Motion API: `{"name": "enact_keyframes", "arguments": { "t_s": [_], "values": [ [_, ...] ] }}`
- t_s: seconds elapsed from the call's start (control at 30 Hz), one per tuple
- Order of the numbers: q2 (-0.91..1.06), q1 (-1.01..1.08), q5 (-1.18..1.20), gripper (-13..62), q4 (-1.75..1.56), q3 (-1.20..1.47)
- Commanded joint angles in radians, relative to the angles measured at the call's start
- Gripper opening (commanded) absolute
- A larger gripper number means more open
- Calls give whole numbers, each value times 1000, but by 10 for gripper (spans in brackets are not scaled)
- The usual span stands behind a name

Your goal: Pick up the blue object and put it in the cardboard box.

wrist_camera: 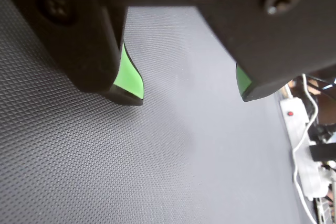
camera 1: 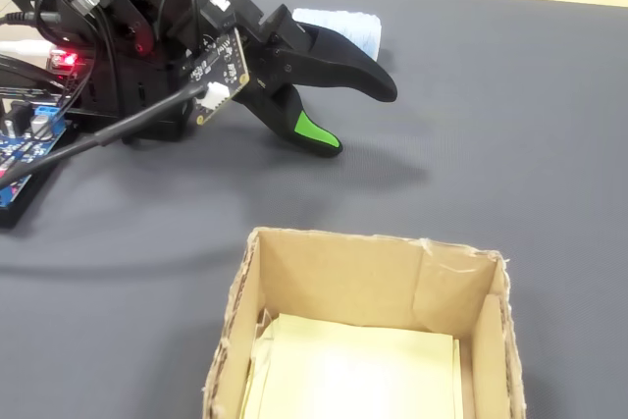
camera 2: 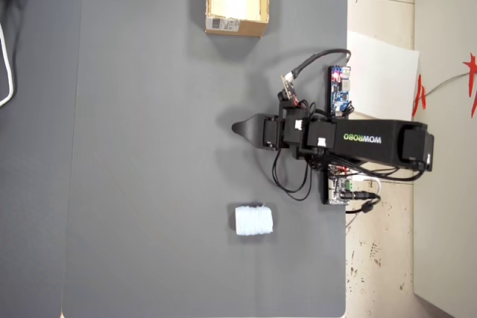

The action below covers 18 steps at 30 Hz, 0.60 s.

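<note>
The pale blue object lies on the dark mat, well apart from the arm in the overhead view. In the fixed view the blue object shows partly behind the jaws. The cardboard box stands at the mat's top edge, a white label on its near wall; in the fixed view the cardboard box fills the foreground with pale paper inside. My gripper is open, green-padded jaws apart over bare mat with nothing between them. The gripper hovers low, between block and box. The wrist view shows neither object.
A blue circuit board and cables sit beside the arm's base at the mat's right edge. A white power strip with cords lies off the mat. A white sheet lies on the floor at the right.
</note>
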Motion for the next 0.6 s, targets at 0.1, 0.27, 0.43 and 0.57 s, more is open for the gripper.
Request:
{"name": "enact_keyframes", "arguments": {
  "t_s": [0.1, 0.27, 0.43, 0.57],
  "values": [
    [83, 11, 31, 345, 80, 38],
    [86, -5, 12, 345, 52, 20],
    [87, -61, 63, 343, 61, -28],
    [87, -172, 91, 333, 126, -100]
  ]
}}
